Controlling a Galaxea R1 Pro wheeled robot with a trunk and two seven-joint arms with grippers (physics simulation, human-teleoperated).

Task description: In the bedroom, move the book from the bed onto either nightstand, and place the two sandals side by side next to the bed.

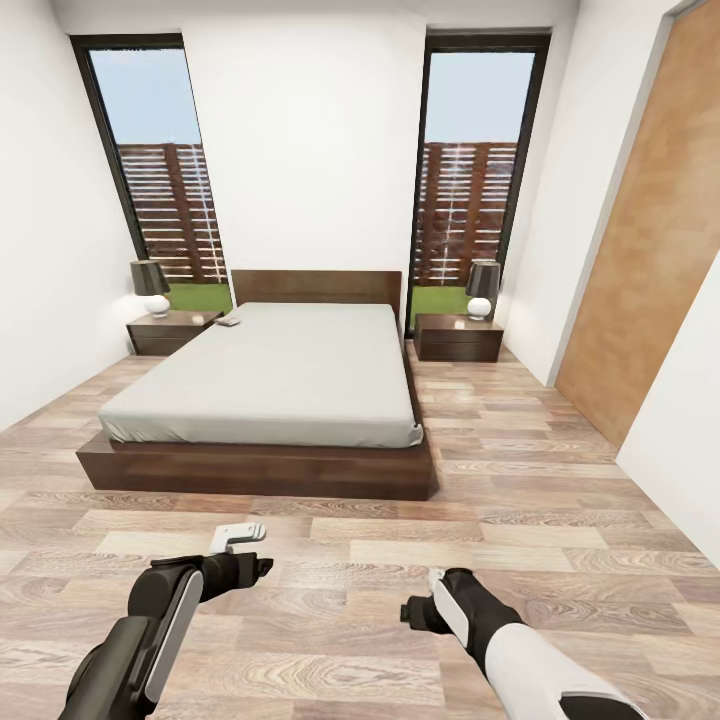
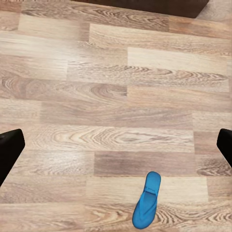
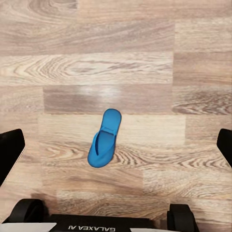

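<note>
You had both arms low over the plank floor [image 1: 560,500], short of the bed [image 1: 290,375]. Left gripper [image 2: 116,145] and right gripper [image 3: 116,145] each stood wide open, holding nothing. One blue sandal [image 3: 104,139] lay flat on the floor beneath them, near your base. It looked light, thin and floppy; I'd pinch the sole edge. A small object [image 1: 229,321] near the bed's head was possibly the book.

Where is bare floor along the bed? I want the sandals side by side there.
Bare planks run along the bed's foot, between its dark base and the two grippers, left and right. The strip between the bed and the right nightstand is open too, but narrower. The left nightstand side is tighter, against the wall. One sandal lies on open floor.
</note>
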